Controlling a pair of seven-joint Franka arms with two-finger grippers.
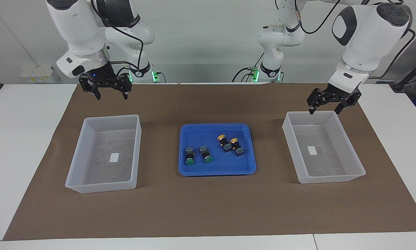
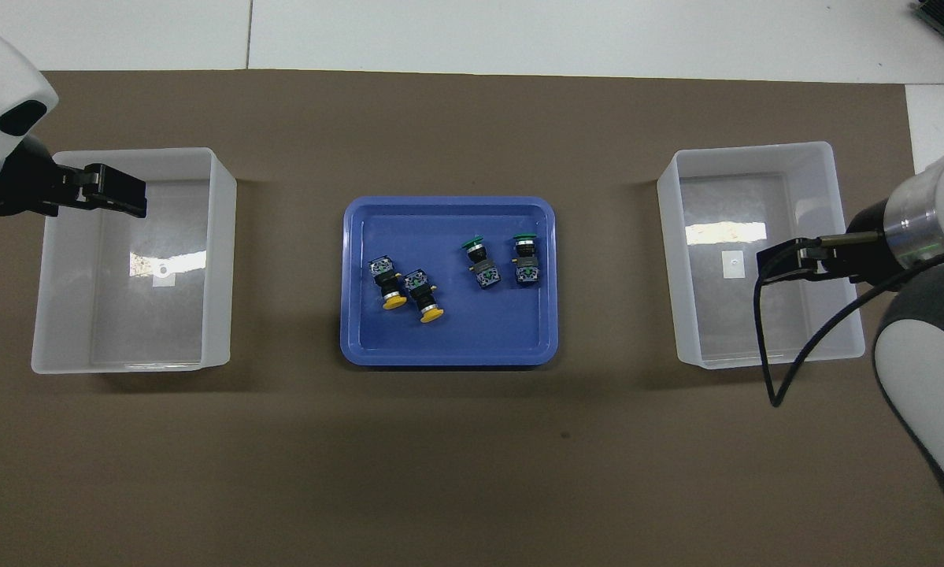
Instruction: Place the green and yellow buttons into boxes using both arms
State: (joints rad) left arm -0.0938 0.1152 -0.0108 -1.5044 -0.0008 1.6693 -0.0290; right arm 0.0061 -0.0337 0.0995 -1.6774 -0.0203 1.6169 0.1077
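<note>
— Seen on the desk (image 1: 27, 139)?
— Brown mat (image 1: 208, 208), two boxes (image 1: 103, 152) (image 1: 322, 146) with blank white labels (image 1: 114, 157), blue tray (image 1: 216, 166) between, holding green (image 1: 189, 155) and yellow buttons (image 1: 228, 142).
— Grippers?
— Left gripper (image 1: 327, 109) over one box's rim, right gripper (image 1: 111, 94) over the other box; fingers released, empty.

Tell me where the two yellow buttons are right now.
Both yellow buttons lie in the blue tray at mid-table, side by side, toward the left arm's end of it; the green buttons lie beside them toward the right arm's end.
</note>
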